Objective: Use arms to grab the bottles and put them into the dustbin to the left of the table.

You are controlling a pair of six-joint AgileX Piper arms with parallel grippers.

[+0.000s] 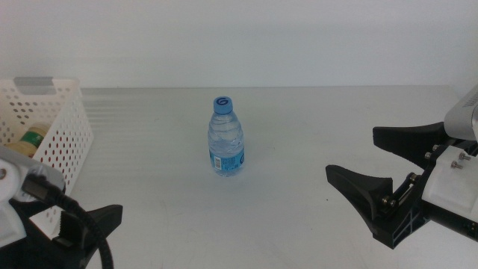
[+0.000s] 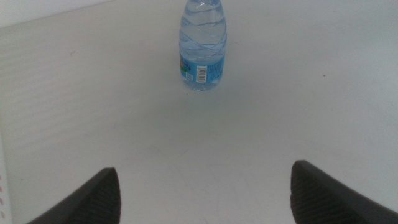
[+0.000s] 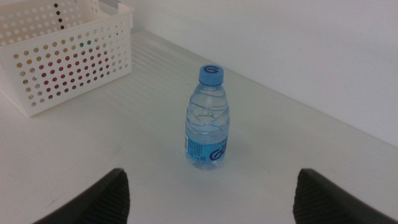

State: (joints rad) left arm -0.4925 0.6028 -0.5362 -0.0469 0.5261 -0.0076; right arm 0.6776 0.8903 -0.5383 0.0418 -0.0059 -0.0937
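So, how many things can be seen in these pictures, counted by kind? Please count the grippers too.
Water bottle, upright on the table: 1
White basket at the left, with things partly seen inside: 1
Grippers, left gripper and right gripper, both open: 2
Total: 4, not counting the table or what lies inside the basket.

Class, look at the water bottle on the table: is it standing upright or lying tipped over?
Upright. The water bottle stands on its base on the table, blue cap on top, apart from both grippers.
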